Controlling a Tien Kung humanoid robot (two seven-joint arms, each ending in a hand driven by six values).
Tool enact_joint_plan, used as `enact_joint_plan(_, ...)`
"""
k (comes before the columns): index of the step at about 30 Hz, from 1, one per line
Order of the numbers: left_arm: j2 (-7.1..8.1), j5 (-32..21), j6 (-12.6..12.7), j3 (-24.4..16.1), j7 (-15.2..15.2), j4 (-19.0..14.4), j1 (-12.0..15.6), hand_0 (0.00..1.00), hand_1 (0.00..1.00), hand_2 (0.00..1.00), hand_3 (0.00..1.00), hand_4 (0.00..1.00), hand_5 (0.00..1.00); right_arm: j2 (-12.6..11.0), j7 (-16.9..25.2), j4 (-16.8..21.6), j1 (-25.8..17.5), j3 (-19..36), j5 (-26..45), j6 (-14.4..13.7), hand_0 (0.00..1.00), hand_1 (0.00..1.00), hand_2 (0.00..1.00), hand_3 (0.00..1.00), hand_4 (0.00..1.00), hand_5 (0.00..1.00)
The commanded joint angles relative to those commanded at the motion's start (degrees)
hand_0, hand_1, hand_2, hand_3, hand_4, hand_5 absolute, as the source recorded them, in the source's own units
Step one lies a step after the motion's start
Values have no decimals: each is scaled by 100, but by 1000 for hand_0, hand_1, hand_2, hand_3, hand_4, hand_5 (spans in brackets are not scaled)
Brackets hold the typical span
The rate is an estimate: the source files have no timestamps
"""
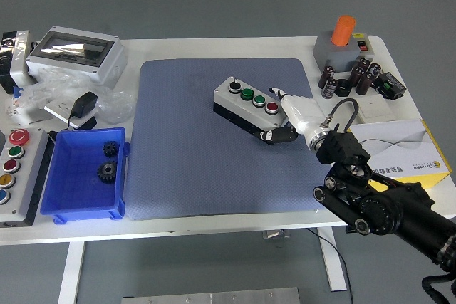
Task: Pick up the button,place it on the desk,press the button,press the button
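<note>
A white table (214, 229) stands on a grey floor, most of its middle covered by a blue-grey mat (185, 154). On the mat's far right part lies the button box (251, 103) (grey, tilted, with a black, two green and a red button on top). The right hand (288, 115) grasps its right end, one finger along the far side, thumb curled against the near side. At the left sit a blue bin (64, 183) holding two black gears, and a second button panel (18, 172); far right, an orange-topped grey unit (342, 44).
</note>
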Motion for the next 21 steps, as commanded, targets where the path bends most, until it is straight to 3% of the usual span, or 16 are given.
enact_joint_plan(5, 1, -17, -3, 1, -88, 0, 0, 728, 731, 678, 742, 736, 395, 11, 42, -17, -1, -6, -39, -40, 93, 328, 435, 585, 792, 254)
enact_joint_plan(6, 1, -26, -3, 7, -115, 0, 1, 727, 731, 676, 738, 734, 393, 16, 64, -27, -4, -9, -44, -63, 87, 318, 408, 508, 770, 235)
enact_joint_plan(12, 0, -39, 11, 1, -218, 0, 2, 727, 731, 676, 738, 734, 393, 32, 242, -47, -25, -28, 24, -186, 87, 318, 408, 508, 770, 235)
enact_joint_plan(13, 0, -40, 17, -3, -235, 0, 2, 727, 729, 676, 730, 734, 392, 24, 341, -32, -30, -24, 78, -218, 80, 309, 387, 427, 777, 237)
enact_joint_plan(21, -12, -42, 56, -32, -322, 0, 18, 727, 730, 675, 728, 734, 391, -162, 1067, 397, -97, -26, 508, -419, 79, 306, 380, 387, 779, 261)
